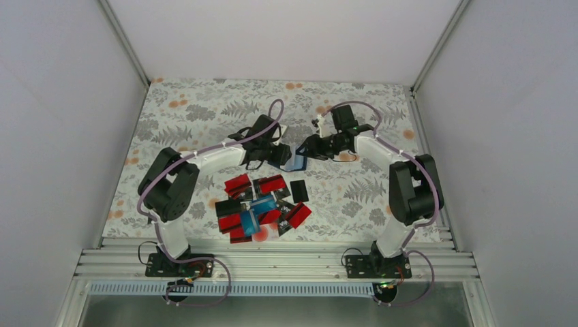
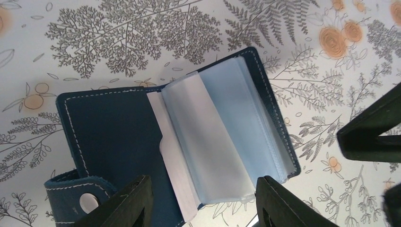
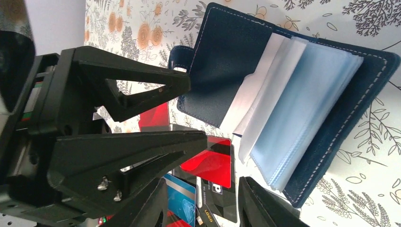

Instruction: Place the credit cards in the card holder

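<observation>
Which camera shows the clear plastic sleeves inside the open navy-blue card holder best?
Left wrist: it looks from close above on the clear plastic sleeves, fanned open across the navy-blue card holder, nearly whole. The right wrist view shows them too, but sideways. The top external view shows only a tiny pale patch.

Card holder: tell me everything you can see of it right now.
The card holder is dark navy, leather-like, with pale stitching and a snap tab. It lies open on the floral table, clear sleeves fanned up, seemingly empty. The open left end effector straddles one edge; contact unclear.
</observation>
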Tool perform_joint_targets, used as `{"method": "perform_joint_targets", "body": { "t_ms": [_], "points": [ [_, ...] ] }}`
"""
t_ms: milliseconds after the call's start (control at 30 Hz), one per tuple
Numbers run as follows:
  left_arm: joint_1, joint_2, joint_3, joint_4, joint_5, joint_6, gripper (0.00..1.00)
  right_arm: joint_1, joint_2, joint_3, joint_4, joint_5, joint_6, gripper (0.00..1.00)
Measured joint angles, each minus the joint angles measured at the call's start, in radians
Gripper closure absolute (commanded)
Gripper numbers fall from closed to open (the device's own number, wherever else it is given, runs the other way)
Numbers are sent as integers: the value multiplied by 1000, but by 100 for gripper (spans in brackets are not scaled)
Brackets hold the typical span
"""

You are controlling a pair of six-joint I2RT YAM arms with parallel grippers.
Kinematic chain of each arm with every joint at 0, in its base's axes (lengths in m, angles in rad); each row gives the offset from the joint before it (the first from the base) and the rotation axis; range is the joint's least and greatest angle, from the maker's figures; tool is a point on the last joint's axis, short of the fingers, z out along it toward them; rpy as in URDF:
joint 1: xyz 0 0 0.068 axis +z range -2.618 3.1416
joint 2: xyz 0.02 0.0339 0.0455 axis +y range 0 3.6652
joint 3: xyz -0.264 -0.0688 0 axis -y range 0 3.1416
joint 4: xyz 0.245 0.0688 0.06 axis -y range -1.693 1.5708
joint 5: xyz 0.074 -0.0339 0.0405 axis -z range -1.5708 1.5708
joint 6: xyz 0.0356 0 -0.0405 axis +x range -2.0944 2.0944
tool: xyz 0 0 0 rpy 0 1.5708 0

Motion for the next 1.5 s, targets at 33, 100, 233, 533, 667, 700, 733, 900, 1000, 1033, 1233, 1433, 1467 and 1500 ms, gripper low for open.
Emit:
{"method": "perform_joint_targets", "body": {
  "t_ms": [33,100,233,533,667,700,733,900,1000,1033,1233,1433,1467,1500],
  "points": [
    [0,-4,0,-1,0,0,44,1,0,0,0,-1,0,61],
    [-1,-18,0,-6,0,-1,43,1,0,0,0,-1,0,61],
    [-8,-44,0,-23,0,-2,43,4,-11,-32,2,6,0,61],
    [-31,-120,-16,-69,-3,-21,41,34,-92,-113,-3,27,10,61],
    [-40,-198,-61,-90,-18,-40,40,51,-142,-130,-2,37,18,61],
    [-44,-215,-71,-95,-21,-45,40,55,-152,-135,-2,39,19,61],
    [-48,-236,-84,-101,-26,-53,40,59,-163,-142,0,42,24,61],
    [-79,-345,-166,-150,-64,-84,41,95,-216,-210,22,42,59,61],
    [-98,-415,-239,-183,-94,-114,45,140,-237,-265,52,38,93,61],
    [-103,-434,-264,-195,-103,-124,45,161,-242,-285,66,38,108,60],
    [-145,-532,-436,-271,-160,-206,49,293,-251,-378,169,43,220,58],
    [-172,-599,-546,-290,-202,-292,59,365,-236,-438,280,83,332,53],
    [-174,-607,-561,-287,-207,-301,63,370,-226,-445,298,88,346,53],
    [-176,-614,-578,-284,-212,-311,67,373,-214,-449,311,91,354,53]
  ]
}}
